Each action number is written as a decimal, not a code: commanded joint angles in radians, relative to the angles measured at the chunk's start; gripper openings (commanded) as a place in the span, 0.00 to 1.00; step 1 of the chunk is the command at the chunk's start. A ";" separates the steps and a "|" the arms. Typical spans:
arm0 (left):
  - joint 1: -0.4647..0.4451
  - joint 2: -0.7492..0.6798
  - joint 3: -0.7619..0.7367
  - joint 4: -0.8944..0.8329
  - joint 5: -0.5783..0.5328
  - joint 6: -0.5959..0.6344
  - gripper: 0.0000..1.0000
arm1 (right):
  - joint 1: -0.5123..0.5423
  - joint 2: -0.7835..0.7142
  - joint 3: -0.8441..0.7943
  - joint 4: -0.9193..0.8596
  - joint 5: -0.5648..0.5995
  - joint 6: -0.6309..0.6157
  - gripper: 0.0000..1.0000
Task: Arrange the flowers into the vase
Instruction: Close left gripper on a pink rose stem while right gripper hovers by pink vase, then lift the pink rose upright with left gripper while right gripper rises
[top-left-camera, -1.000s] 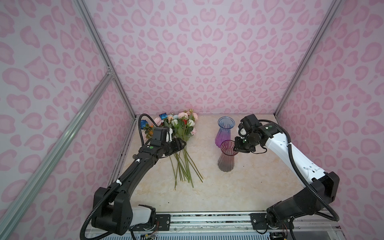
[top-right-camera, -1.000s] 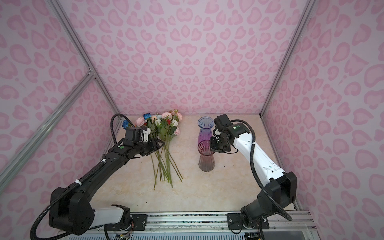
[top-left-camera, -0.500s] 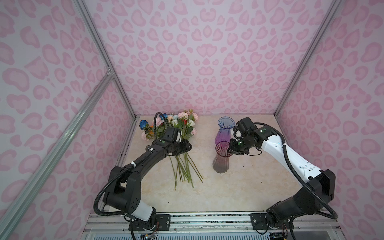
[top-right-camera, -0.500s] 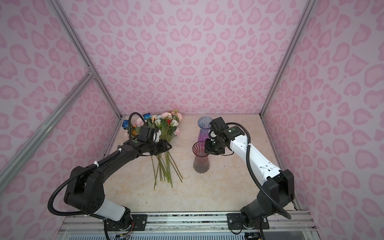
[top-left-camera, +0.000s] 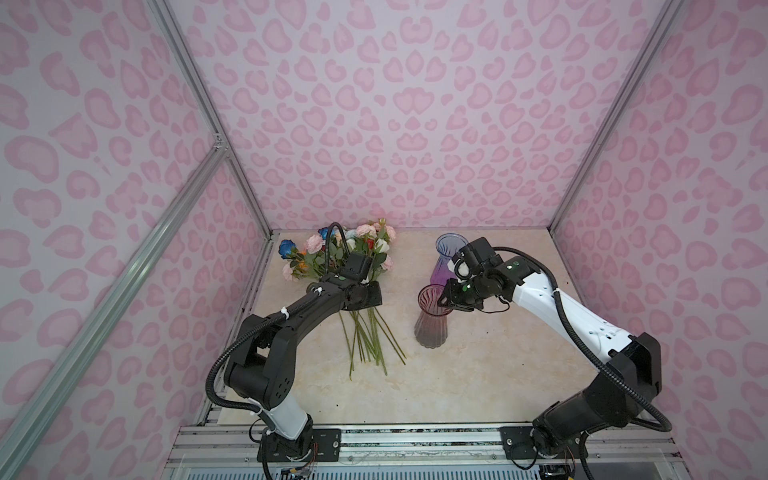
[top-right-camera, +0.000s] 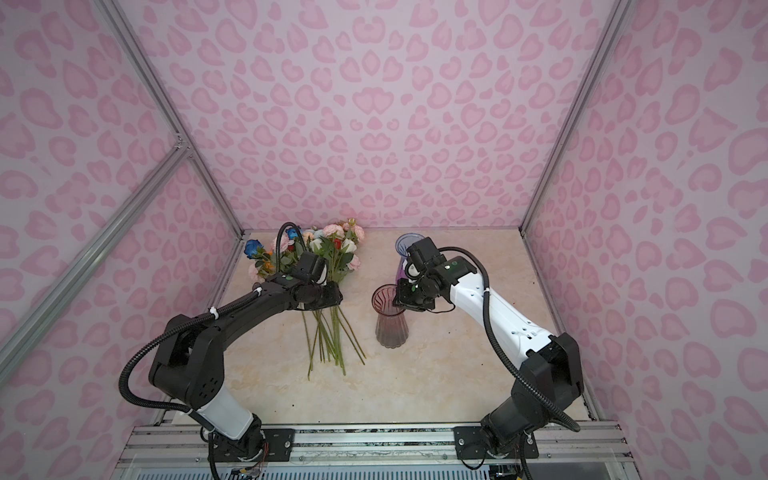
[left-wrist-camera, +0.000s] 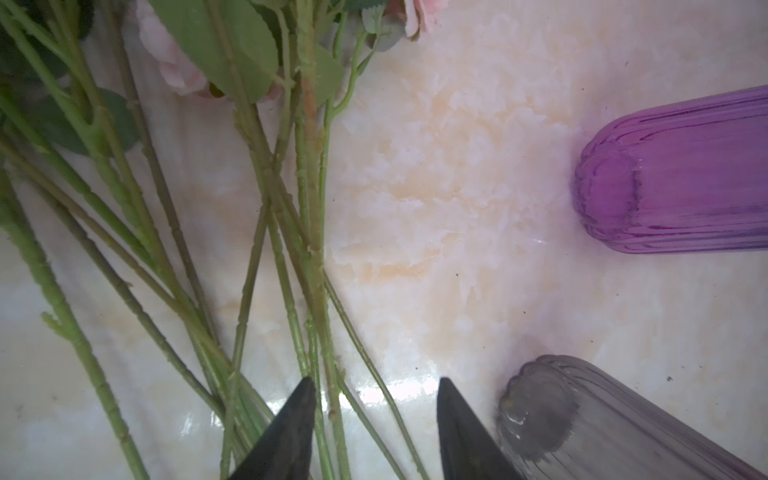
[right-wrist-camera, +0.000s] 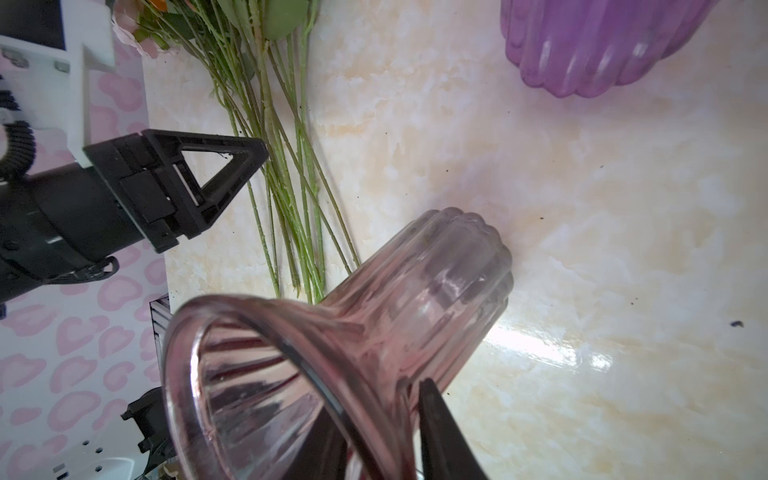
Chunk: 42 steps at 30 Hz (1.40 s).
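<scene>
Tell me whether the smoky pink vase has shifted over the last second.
Yes. The smoky pink vase has slid left, away from the purple vase and toward the flower stems.

robot lab booth: pink printed walls (top-left-camera: 374, 124), aluminium rails (top-left-camera: 193, 83)

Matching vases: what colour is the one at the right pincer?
Smoky pink vase, ribbed clear glass; best in the right wrist view.

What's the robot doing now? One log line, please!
left gripper: open over flower stems | right gripper: straddling smoky vase rim | vase empty
</scene>
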 joint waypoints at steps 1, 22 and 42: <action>-0.001 0.012 0.004 -0.014 -0.028 0.024 0.50 | -0.011 -0.016 -0.015 0.017 0.016 0.003 0.33; -0.002 0.094 0.111 -0.056 -0.038 0.031 0.03 | -0.157 -0.160 0.064 -0.142 0.129 -0.108 0.37; -0.003 -0.507 -0.070 0.354 0.152 0.192 0.03 | -0.073 -0.316 0.009 0.223 0.421 -0.130 0.38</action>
